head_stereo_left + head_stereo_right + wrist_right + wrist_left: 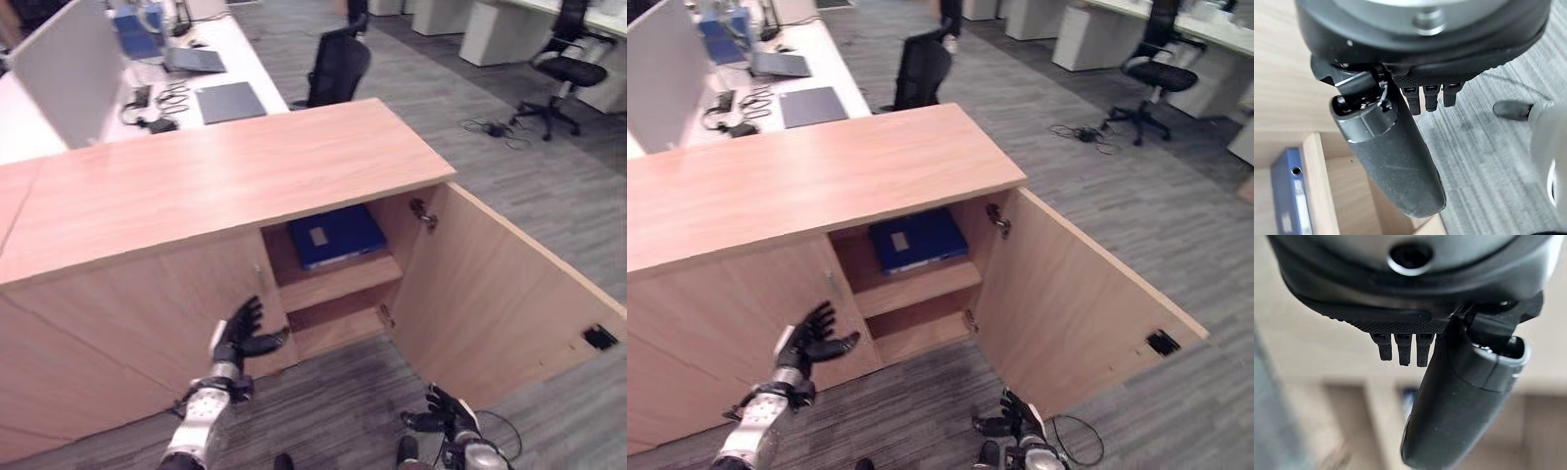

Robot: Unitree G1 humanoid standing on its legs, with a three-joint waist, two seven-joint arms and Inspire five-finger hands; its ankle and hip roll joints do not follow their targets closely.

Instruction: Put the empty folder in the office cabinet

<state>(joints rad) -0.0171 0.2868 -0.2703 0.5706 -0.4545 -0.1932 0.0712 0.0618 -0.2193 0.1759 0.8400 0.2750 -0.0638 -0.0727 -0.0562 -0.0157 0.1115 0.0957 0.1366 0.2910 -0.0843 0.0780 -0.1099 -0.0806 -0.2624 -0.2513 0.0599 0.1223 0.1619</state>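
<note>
A blue folder [336, 235] with a pale label lies flat on the upper shelf inside the wooden office cabinet [196, 186]; it also shows as the blue folder [1287, 196] in the right wrist view. The cabinet's right door [490, 294] stands wide open. My left hand [238, 338] is raised in front of the shut left door, fingers spread and holding nothing. Low down near the floor, my right hand [443, 411] hangs open and empty before the open door.
Behind the cabinet stands a white desk [59, 108] with a laptop, cables and a divider panel. A black office chair [338, 64] sits just past the cabinet, another chair [563, 64] at the far right. Grey carpet [549, 186] spreads to the right.
</note>
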